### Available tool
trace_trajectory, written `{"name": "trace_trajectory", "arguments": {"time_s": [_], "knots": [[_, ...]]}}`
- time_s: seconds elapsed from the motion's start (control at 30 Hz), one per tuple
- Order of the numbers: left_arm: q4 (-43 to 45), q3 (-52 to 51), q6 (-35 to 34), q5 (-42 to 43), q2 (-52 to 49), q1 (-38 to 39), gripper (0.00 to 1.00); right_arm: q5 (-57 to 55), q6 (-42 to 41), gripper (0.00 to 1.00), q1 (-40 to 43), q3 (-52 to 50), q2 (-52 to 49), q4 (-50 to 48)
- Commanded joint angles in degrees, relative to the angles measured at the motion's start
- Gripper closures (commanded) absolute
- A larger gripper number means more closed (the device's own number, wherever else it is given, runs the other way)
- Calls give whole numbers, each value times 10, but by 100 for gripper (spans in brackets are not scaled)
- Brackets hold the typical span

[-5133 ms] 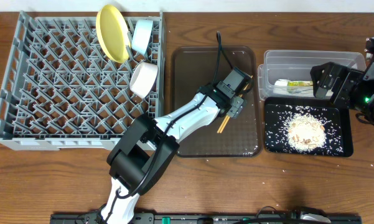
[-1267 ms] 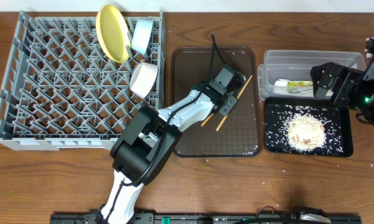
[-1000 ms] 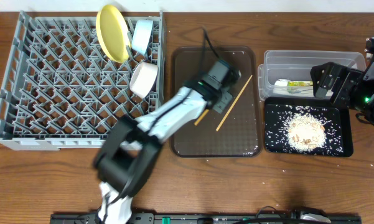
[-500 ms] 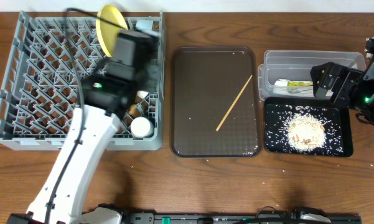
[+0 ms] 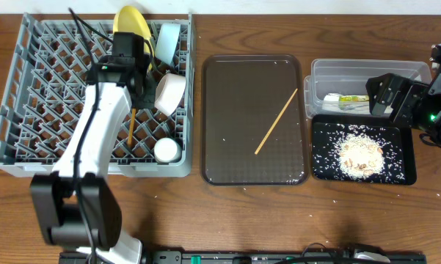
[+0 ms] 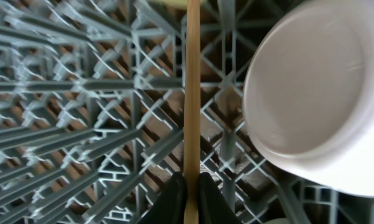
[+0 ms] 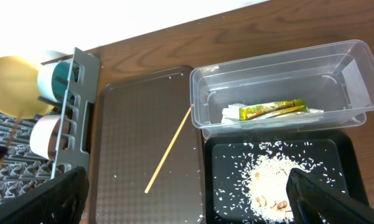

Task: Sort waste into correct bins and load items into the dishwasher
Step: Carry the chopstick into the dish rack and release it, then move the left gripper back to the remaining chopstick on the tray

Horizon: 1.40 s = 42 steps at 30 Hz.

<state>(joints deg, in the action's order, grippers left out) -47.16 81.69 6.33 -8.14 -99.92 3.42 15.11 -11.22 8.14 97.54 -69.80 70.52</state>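
My left gripper (image 5: pixel 135 99) hangs over the grey dishwasher rack (image 5: pixel 44 95), shut on one wooden chopstick (image 5: pixel 130 126). In the left wrist view the black fingertips (image 6: pixel 176 190) pinch the chopstick (image 6: pixel 192 93), which runs beside the white bowl (image 6: pixel 317 93). The other chopstick (image 5: pixel 276 122) lies slanted on the brown tray (image 5: pixel 227 158). Standing in the rack are the yellow plate (image 5: pixel 132 22), the light blue bowl (image 5: pixel 167 40), the white bowl (image 5: pixel 170 92) and the white cup (image 5: pixel 166 150). My right gripper (image 5: pixel 387 95) is open above the bins, holding nothing.
The clear tub (image 5: pixel 367 70) holds the green-and-yellow wrapper (image 7: pixel 271 110) and white napkin. The black tray (image 5: pixel 323 165) in front of it holds rice scraps (image 5: pixel 359 154). A few grains lie on the brown tray (image 7: pixel 124 124). The rack's wall (image 7: pixel 81 124) borders that tray.
My left arm swung from the brown tray to the rack, carrying one chopstick. The other chopstick stayed on the tray. The right arm has not moved.
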Motion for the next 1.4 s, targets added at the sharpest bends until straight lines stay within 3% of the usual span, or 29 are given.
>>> {"name": "trace_trajectory", "arguments": {"time_s": [0.0,0.1,0.23,0.43,0.7,0.83,1.03,1.37], "knots": [[-4,-6,11,-7,-19,-3,87,-3,6,1,5,1,0,0],[-5,-6,11,-7,-19,-4,62,-3,6,1,5,1,0,0],[-6,-6,11,-7,-10,-3,44,-3,6,1,5,1,0,0],[-38,27,3,4,36,1,39,-3,6,1,5,1,0,0],[-7,35,-1,258,129,88,37,-3,6,1,5,1,0,0],[26,31,-12,254,102,169,37,-3,6,1,5,1,0,0],[105,31,-84,203,4,265,38,-3,6,1,5,1,0,0],[223,31,-129,137,-147,356,42,-3,6,1,5,1,0,0]]}}
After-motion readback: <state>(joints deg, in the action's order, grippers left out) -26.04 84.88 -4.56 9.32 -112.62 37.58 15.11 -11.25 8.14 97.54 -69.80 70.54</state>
